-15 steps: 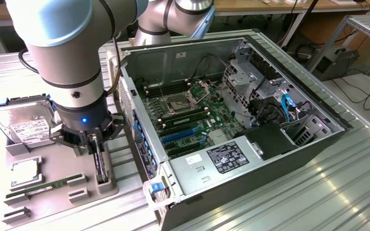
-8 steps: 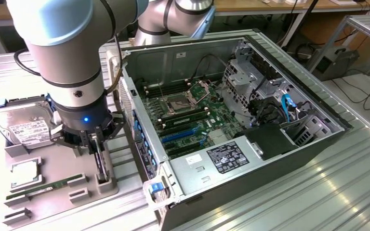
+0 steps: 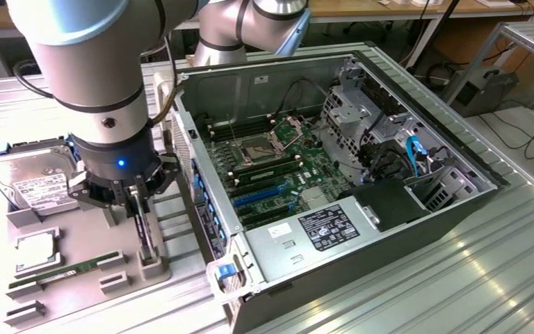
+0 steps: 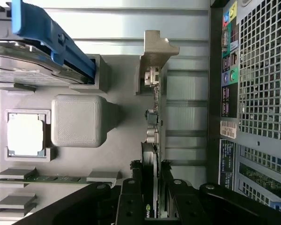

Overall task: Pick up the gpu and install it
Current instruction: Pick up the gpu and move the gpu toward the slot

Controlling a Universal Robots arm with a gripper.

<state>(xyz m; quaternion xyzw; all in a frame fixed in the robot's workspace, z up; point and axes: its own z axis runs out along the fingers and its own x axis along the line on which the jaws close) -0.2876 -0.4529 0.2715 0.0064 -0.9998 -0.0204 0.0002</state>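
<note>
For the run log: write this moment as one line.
step: pick | gripper: shut on gpu | gpu: on edge in grey holder, beside open case | install: not done

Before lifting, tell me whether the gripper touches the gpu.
Touching. In the wrist view the gripper clamps the gpu on both faces, no gap visible.

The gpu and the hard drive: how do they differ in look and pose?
The gpu is a thin black card standing on edge; the hard drive is a silver box with a white label, tilted. The gripper clamps the gpu; the hard drive is untouched. Both sit in the gray tray.
</note>
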